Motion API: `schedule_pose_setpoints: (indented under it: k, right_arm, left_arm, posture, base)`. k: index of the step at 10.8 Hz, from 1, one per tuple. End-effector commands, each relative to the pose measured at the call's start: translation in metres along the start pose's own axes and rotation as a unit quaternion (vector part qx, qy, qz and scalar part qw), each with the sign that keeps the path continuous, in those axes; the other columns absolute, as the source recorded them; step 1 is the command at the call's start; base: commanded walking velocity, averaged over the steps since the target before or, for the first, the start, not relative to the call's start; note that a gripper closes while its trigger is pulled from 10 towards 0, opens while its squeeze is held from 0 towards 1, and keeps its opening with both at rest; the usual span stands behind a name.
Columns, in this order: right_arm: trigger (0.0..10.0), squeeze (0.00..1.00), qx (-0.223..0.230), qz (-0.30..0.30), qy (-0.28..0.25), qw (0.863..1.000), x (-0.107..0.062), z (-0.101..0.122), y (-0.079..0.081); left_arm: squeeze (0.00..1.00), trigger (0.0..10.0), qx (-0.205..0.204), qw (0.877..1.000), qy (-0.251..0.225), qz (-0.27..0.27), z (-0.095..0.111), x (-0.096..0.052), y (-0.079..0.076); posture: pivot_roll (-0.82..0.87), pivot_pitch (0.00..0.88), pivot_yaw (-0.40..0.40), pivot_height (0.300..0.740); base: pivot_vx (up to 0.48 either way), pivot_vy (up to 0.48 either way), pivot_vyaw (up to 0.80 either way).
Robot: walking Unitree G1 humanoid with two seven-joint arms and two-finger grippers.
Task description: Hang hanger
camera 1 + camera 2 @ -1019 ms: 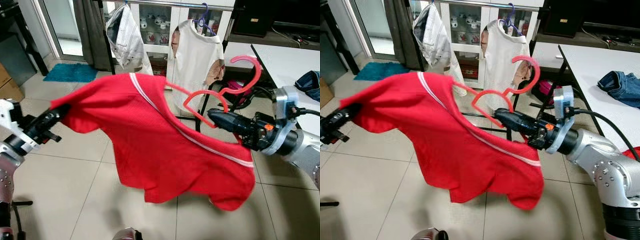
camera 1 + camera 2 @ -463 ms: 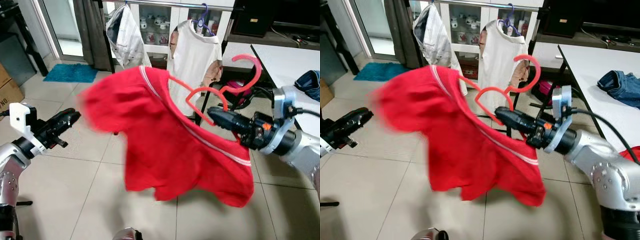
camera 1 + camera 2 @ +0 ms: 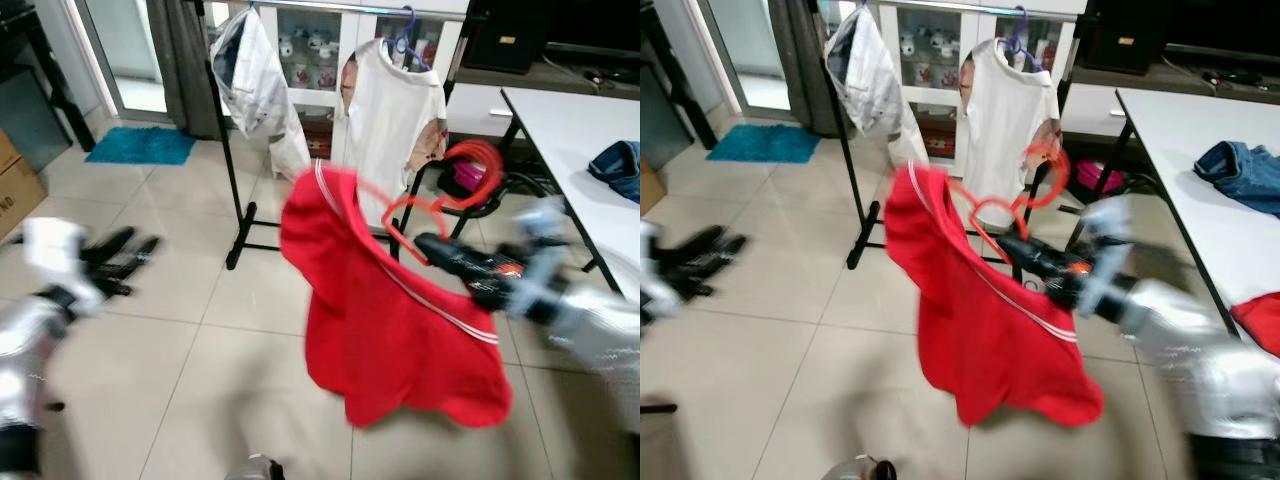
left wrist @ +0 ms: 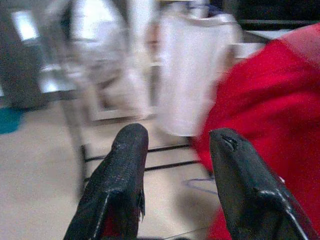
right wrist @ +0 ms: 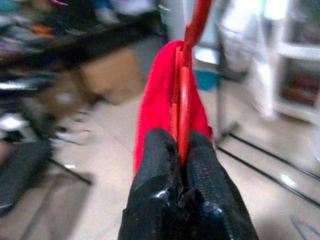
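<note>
Since a second ago our left gripper (image 3: 125,255) has let go of the red shirt (image 3: 385,315) and sunk a little, still at our left side. Its two black fingers (image 4: 122,165) are spread wide with nothing between them. One side of the shirt has dropped, and it now hangs in a long bunch from the red hanger (image 3: 425,205).

Our right gripper (image 5: 180,145) pinches the hanger tight between its fingers. We hold it up in the air, in front of the clothes rack (image 3: 225,150) and a bit to the right of it. The hanger's hook (image 3: 1048,170) is not on the rail yet. Our arms look blurry.

We stand on a floor (image 3: 150,360) of pale square tiles. A grey jacket (image 3: 250,75) and a white shirt (image 3: 395,110) hang on the rack. Behind the rack is a white cabinet (image 3: 935,60) with glass doors and little cups inside. A blue mat (image 3: 140,145) lies by the doorway. A white table (image 3: 570,130) on our right has blue jeans (image 3: 1240,170) on it. A cardboard box (image 3: 20,190) on our left has some print, but it is too small to read.
</note>
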State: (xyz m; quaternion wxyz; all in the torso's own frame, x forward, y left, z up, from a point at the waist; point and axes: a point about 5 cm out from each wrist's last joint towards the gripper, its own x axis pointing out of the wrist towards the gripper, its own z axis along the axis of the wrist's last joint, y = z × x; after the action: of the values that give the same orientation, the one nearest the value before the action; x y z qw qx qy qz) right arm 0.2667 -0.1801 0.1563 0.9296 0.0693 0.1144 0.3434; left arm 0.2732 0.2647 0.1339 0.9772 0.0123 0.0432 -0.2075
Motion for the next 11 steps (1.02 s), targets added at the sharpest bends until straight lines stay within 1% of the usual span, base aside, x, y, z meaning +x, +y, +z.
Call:
schedule_pose_setpoints:
  k: [1,2,3,4,5,6,7,8,9,10,11]
  right_arm:
    - [10.0,0.0,-0.004,-0.061,0.002,0.998,0.011,-0.006,-0.005]
    - [10.0,0.0,0.014,-0.092,-0.001,0.996,0.018,-0.014,-0.006]
    - [10.0,0.0,0.051,-0.15,-0.007,0.987,0.03,-0.031,-0.003]
    - [10.0,0.0,0.064,-0.187,0.012,0.98,0.036,-0.053,0.005]
    - [10.0,0.0,0.047,-0.21,0.027,0.976,0.037,-0.059,0.006]
    - [10.0,0.0,0.024,-0.219,0.032,0.975,0.039,-0.062,0.009]
    - [10.0,0.0,0.014,-0.238,0.019,0.971,0.04,-0.063,0.009]
    - [10.0,0.0,0.002,-0.265,0.002,0.964,0.04,-0.061,0.006]
    - [10.0,0.0,-0.013,-0.276,-0.007,0.961,0.04,-0.058,0.004]
    - [10.0,0.0,-0.017,-0.277,-0.03,0.96,0.037,-0.047,0.003]
    - [10.0,0.0,-0.014,-0.275,-0.036,0.961,0.032,-0.045,0.004]
  left_arm:
    - [0.0,10.0,0.013,1.0,-0.002,-0.015,0.005,0.011,-0.02]
    - [0.0,10.0,0.006,1.0,-0.014,-0.012,0.008,0.017,-0.029]
    - [0.0,10.0,-0.005,0.999,-0.001,0.039,0.004,0.027,-0.035]
    - [0.0,10.0,0.007,0.996,0.018,0.086,-0.004,0.032,-0.038]
    - [0.0,10.0,0.0,0.994,0.011,0.113,-0.004,0.034,-0.04]
    - [0.0,10.0,0.003,0.993,0.018,0.118,-0.006,0.036,-0.045]
    - [0.0,10.0,0.021,0.994,0.031,0.107,-0.01,0.038,-0.055]
    - [0.0,10.0,0.028,0.993,0.039,0.104,-0.011,0.037,-0.061]
    - [0.0,10.0,0.027,0.993,0.04,0.104,-0.012,0.036,-0.062]
    - [0.0,10.0,0.023,0.993,0.041,0.107,-0.011,0.033,-0.064]
    - [0.0,10.0,0.023,0.993,0.044,0.109,-0.012,0.032,-0.064]
  posture:
    - [-0.08,0.0,0.029,0.74]
    - [-0.08,0.0,0.034,0.74]
    - [-0.07,0.0,0.033,0.74]
    - [-0.07,0.0,0.023,0.74]
    - [-0.07,0.0,0.021,0.74]
    - [-0.08,0.0,0.018,0.74]
    - [-0.07,0.0,0.01,0.74]
    - [-0.06,0.014,0.004,0.74]
    - [-0.06,0.014,0.004,0.74]
    - [-0.06,0.027,0.004,0.74]
    - [-0.07,0.019,0.005,0.74]
  base:
    - [0.0,0.0,0.0]
    - [0.0,0.0,0.0]
    - [0.0,0.0,0.0]
    - [0.0,0.0,0.0]
    - [0.319,0.0,0.0]
    - [0.371,0.0,0.0]
    - [0.371,0.0,0.52]
    - [0.375,0.0,0.8]
    - [0.375,0.0,0.8]
    - [0.375,0.0,0.63]
    - [0.375,0.0,0.57]
